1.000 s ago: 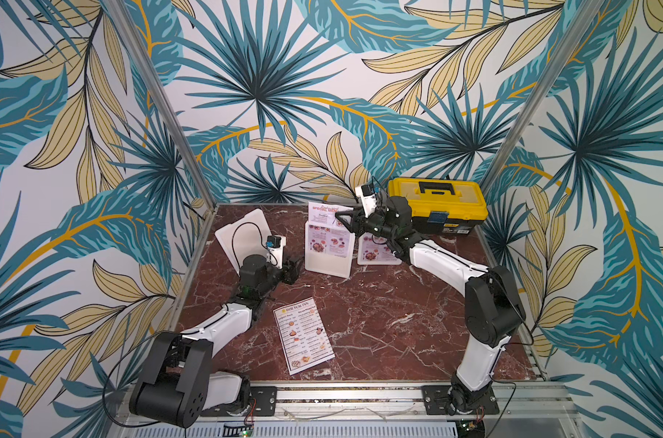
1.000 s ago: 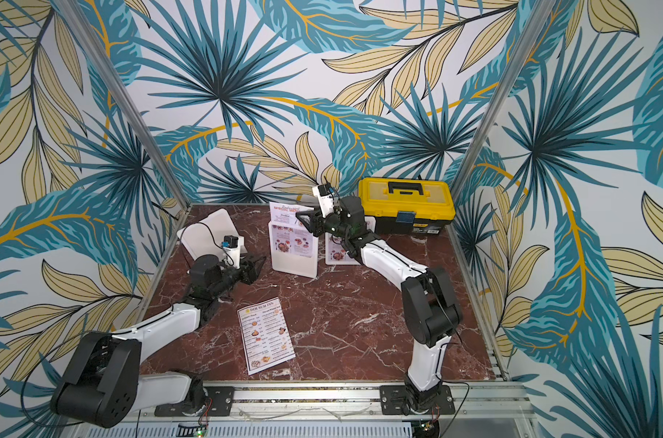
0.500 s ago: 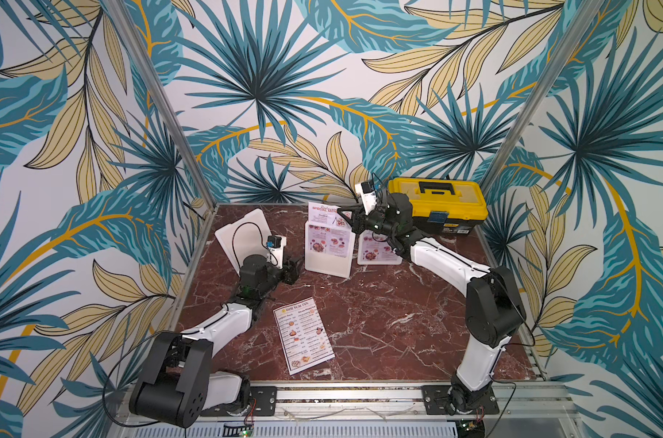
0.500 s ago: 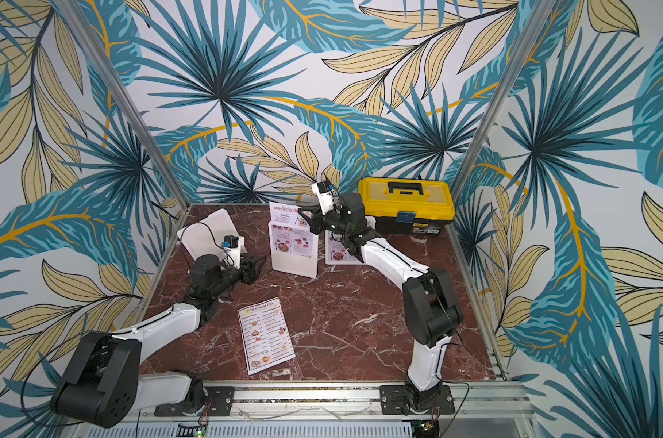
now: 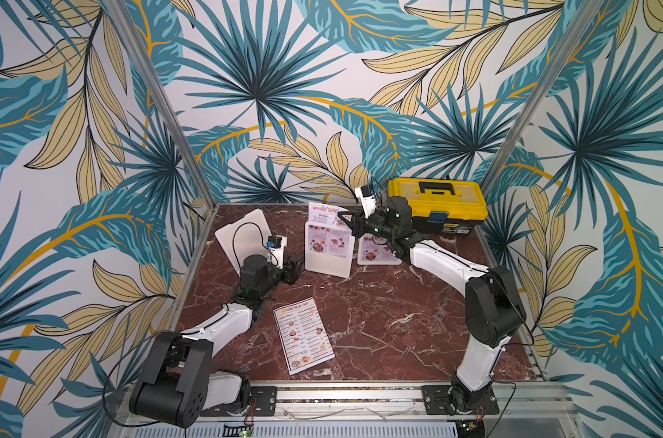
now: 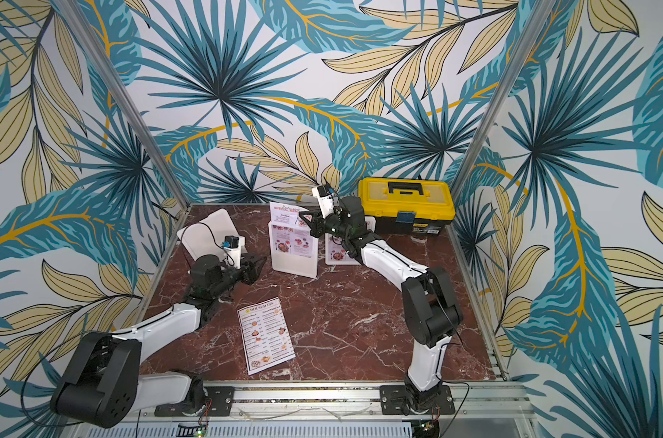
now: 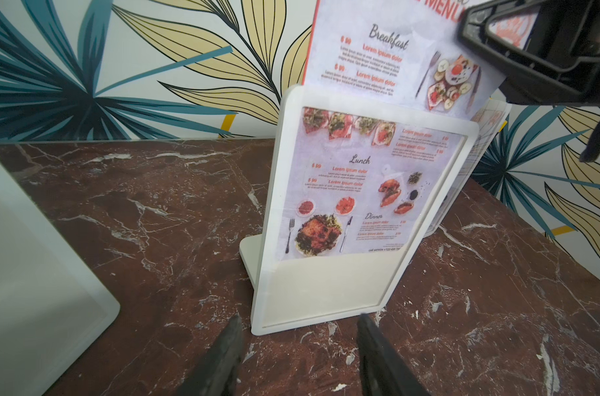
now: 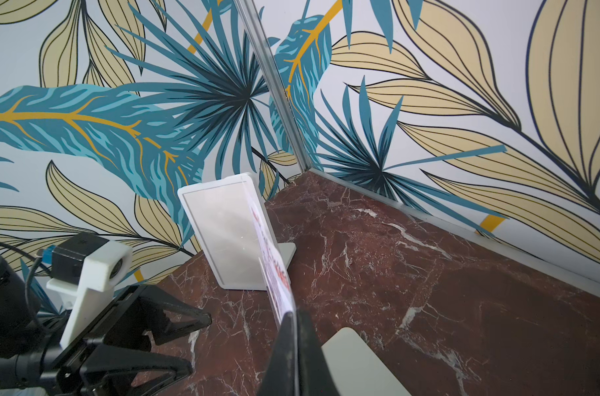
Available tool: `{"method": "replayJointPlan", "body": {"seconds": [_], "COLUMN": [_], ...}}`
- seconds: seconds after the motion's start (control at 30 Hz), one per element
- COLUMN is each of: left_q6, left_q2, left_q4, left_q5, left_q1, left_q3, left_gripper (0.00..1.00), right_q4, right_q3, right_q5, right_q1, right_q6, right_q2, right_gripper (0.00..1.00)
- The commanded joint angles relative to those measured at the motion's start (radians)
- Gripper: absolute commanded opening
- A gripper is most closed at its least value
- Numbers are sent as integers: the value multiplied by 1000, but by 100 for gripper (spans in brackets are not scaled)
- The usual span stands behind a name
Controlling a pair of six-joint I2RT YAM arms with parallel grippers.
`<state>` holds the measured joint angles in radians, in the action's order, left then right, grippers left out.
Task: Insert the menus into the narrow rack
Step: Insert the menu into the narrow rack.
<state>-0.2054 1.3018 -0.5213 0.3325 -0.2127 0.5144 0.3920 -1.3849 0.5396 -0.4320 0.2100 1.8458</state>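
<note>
right claw (image 5: 343, 220) now clamped shut, on special menu (image 5: 321, 213) (top corner)

Marble tabletop (image 5: 379, 322): flat white menu (image 5: 303, 337), white racks (image 5: 328, 263), yellow toolbox (image 5: 436, 204).

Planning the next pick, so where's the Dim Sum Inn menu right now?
In both top views the Dim Sum Inn menu lies flat on the marble table near its front edge, beside the left arm.

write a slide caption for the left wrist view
Right claw pinching the special menu sheet, partly seated in the white rack, left claw open before its base
</note>
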Motion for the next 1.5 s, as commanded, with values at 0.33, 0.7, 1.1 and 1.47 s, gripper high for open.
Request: {"method": "replayJointPlan", "body": {"seconds": [0.33,0.7,1.1,1.47], "left_q6": [18,18,20,20], "left_q2": [-6,-6,-4,-4], "left_q4": [-25,-25,-25,-25], "left_q5": [-9,-9,-10,-12], "left_q1": [-5,-6,-8,-8], "left_q3": [-7,-7,-5,-5], "left_gripper": [53,54,54,54], "right_q4": [-39,17,39,29], "right_q3": [24,86,86,65], "right_q5": [-23,14,-20,-14], "right_q1": [-2,-2,-2,-1], "right_q6": [-70,-101,-71,-71], "right_q2": [-26,-30,-66,-47], "right_gripper": [7,0,33,9]}}
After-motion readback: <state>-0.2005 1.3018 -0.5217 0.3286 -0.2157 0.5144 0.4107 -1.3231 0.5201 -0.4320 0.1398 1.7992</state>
